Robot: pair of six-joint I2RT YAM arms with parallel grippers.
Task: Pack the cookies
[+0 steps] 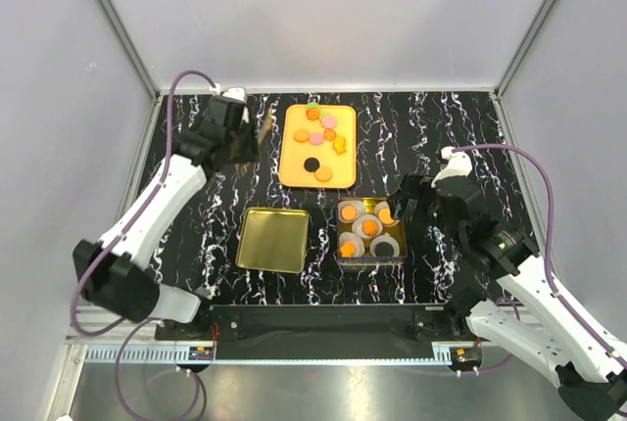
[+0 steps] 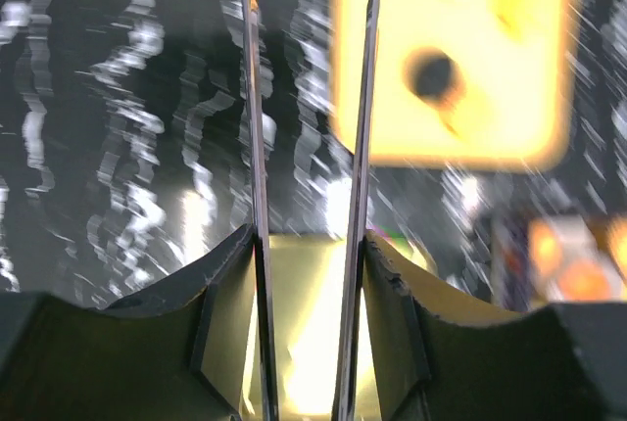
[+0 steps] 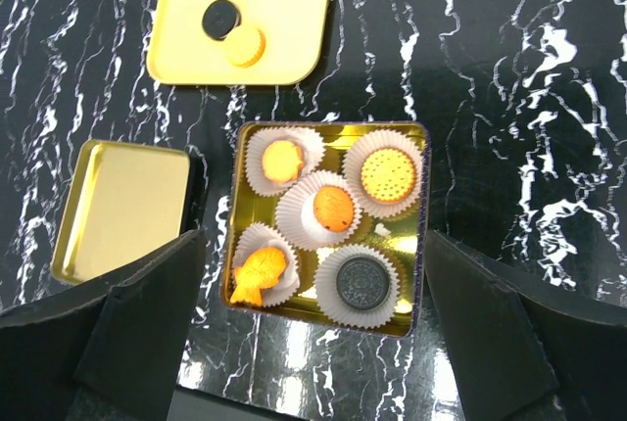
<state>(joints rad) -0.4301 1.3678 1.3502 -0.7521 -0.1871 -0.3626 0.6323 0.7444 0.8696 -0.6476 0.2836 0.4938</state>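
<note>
Left gripper (image 1: pixel 262 131) hangs over the bench (image 1: pixel 441 122), just left of the tray's (image 1: pixel 294 171) far-left corner. Its wrist view is heavily motion-blurred: two thin blade fingers (image 2: pixel 253 147) stand apart with nothing between them, so it is parted and empty. The tips are cut off by the top edge.

Right gripper (image 3: pixel 313 245) is spread wide over the tin (image 3: pixel 331 147) and holds nothing. Only the inner faces of its fingers show at the bottom corners.

Loose cookies (image 1: pixel 315 137) lie on the orange tray at the far centre: mostly orange, two pink, one black (image 1: pixel 312 163). Some touch or overlap, so the exact count is unclear, and the one at the far edge has a green bit I can't identify. In the right wrist view the tray is cut off at the top, showing only the black one and a yellow one whole.

The tin sits near of the tray. It has five white cups (image 3: pixel 390 174), each with one cookie:
- three orange
- one orange and fish-shaped (image 3: pixel 260 274)
- one black sandwich type (image 3: pixel 358 282)

The gold lid (image 1: pixel 274 240) lies inside-up, left of the tin and not touching it. Its near edge is hidden behind the right gripper's finger in the right wrist view.
</note>
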